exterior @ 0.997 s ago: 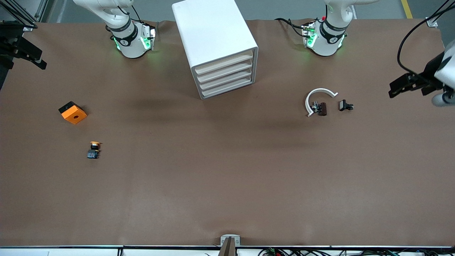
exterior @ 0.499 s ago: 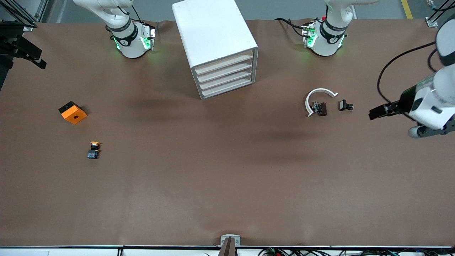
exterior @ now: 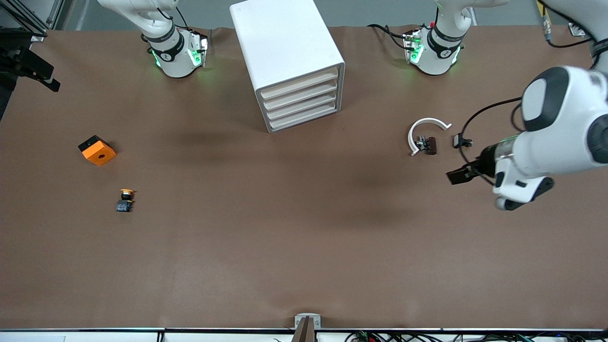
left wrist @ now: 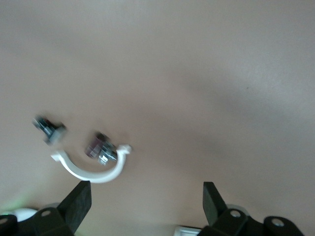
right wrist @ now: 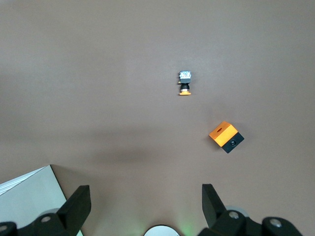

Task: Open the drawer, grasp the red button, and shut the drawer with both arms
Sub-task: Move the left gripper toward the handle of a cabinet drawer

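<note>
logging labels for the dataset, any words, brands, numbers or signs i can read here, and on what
None can be read.
Small dark marks on the band at each arm's base, right arm and left arm: too small to read.
Drawer cabinet, orange cube, yellow-capped button, white curved piece: no writing visible.

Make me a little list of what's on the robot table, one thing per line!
drawers: white cabinet, all four shut
yellow-capped button: toward the right arm's end
orange cube: farther from the front camera than that button
white curved piece: toward the left arm's end
red button: not seen
left end effector: open, over bare table
right end effector: open, waiting high
</note>
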Motion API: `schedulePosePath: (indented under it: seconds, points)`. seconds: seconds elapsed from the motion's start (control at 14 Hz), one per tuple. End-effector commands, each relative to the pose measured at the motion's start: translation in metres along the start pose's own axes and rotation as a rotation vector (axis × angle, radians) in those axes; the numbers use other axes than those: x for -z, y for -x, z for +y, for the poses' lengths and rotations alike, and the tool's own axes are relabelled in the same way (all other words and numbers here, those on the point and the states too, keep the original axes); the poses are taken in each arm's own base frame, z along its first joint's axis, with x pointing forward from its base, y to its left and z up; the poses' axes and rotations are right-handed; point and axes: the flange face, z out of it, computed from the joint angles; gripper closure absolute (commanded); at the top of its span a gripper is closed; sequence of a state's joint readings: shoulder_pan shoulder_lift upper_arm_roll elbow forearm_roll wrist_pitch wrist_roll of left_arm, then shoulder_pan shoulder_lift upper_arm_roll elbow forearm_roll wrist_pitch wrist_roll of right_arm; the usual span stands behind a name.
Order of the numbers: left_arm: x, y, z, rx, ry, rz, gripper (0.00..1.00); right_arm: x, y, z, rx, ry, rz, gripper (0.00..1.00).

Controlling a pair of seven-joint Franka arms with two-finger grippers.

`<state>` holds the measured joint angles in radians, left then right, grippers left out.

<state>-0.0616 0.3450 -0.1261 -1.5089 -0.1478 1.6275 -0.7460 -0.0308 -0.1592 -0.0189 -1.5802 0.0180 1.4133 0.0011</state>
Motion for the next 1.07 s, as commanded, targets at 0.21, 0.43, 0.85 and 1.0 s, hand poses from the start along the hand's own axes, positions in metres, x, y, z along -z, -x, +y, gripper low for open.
schedulePosePath:
  seconds: [0.21, 0.43, 0.85, 1.0]
  points:
    - [-0.064, 0.044, 0.064, 0.375, -0.087, -0.069, 0.00, -0.004, -0.004, 0.001, 0.007, 0.003, -0.023, 0.00]
    - [-0.118, 0.086, 0.107, 0.544, -0.188, -0.054, 0.00, -0.034, -0.023, 0.002, 0.004, 0.006, -0.090, 0.00]
    - [-0.172, 0.113, 0.129, 0.998, -0.310, -0.059, 0.00, -0.088, -0.057, 0.005, -0.001, 0.007, -0.198, 0.00]
    - [-0.189, 0.113, 0.125, 1.122, -0.390, -0.048, 0.00, -0.101, -0.061, 0.008, -0.007, 0.009, -0.227, 0.00]
